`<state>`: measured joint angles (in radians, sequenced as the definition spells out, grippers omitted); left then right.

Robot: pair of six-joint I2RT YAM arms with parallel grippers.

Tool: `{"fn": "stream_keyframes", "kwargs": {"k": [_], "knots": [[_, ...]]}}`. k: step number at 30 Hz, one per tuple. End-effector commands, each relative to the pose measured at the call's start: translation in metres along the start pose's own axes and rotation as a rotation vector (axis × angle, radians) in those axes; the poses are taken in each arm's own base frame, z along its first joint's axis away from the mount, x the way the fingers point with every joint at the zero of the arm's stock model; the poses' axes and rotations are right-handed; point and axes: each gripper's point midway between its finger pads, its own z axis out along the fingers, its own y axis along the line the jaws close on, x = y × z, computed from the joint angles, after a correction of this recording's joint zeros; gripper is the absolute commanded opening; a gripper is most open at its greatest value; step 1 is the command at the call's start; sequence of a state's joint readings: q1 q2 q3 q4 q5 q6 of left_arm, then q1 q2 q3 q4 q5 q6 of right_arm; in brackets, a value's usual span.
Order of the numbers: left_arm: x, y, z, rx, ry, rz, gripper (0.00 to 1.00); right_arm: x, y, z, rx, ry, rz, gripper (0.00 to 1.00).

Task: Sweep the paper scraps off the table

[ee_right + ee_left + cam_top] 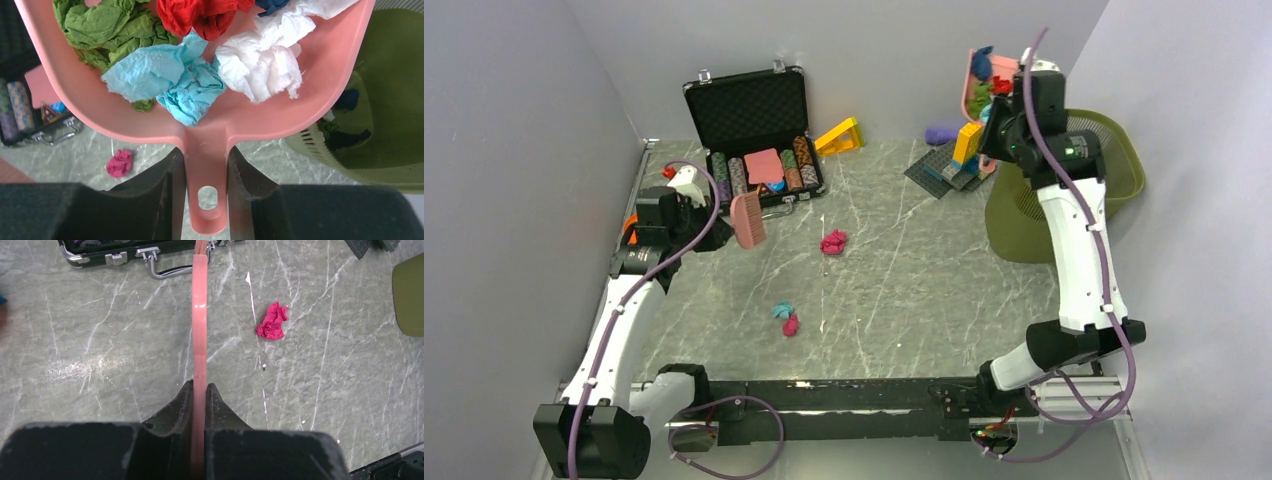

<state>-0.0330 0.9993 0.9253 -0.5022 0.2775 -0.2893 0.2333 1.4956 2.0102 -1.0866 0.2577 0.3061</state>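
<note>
My right gripper (205, 165) is shut on the handle of a pink dustpan (310, 95), held high at the back right (977, 85) beside the olive basket (1124, 165). The pan holds green (105, 30), teal (175, 75), red (200, 15) and white (260, 60) paper scraps. My left gripper (199, 390) is shut on a pink brush (199, 315), held above the table's left side (747, 220). A magenta scrap (833, 241) lies mid-table, also seen from the left wrist (272, 321) and the right wrist (120, 163). A teal scrap (780, 310) and a magenta scrap (791, 325) lie nearer the front.
An open black case (754, 125) of poker chips stands at the back left. A yellow block (839, 136), a dark baseplate with blocks (946, 170) and a purple thing (942, 132) lie at the back. The basket (395, 150) holds more scraps.
</note>
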Motion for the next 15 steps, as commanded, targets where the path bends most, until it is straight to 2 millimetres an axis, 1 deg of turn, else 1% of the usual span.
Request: {"fn": "stream_keyframes", "kwargs": {"k": [1,3,5,8,9,11,12,14,15], "knots": [[-0.021,-0.013,-0.004,0.068,-0.078,0.045,0.0,-0.028,-0.019,-0.001,-0.067,-0.032,0.127,0.0],[-0.019,-0.014,-0.004,0.074,-0.077,0.045,0.0,-0.034,-0.028,0.002,-0.116,-0.039,0.205,0.0],[-0.017,-0.015,-0.005,0.079,-0.076,0.045,0.0,-0.043,-0.045,0.007,-0.154,-0.055,0.3,0.0],[-0.015,-0.015,-0.005,0.082,-0.07,0.047,0.0,-0.049,-0.066,0.013,-0.264,-0.052,0.472,0.0],[-0.014,-0.016,-0.004,0.084,-0.067,0.045,0.0,-0.055,-0.072,0.013,-0.289,-0.069,0.522,0.0],[-0.014,-0.016,-0.004,0.09,-0.065,0.044,0.0,-0.062,-0.071,0.011,-0.391,-0.089,0.612,0.0],[-0.014,-0.017,-0.004,0.093,-0.063,0.043,0.0,-0.056,-0.067,0.014,-0.458,-0.069,0.67,0.0],[-0.013,-0.017,-0.004,0.096,-0.06,0.042,0.0,-0.06,-0.063,0.008,-0.579,-0.104,0.759,0.0],[-0.013,-0.018,-0.004,0.098,-0.059,0.043,0.0,-0.058,-0.061,0.006,-0.63,-0.119,0.818,0.0]]}}
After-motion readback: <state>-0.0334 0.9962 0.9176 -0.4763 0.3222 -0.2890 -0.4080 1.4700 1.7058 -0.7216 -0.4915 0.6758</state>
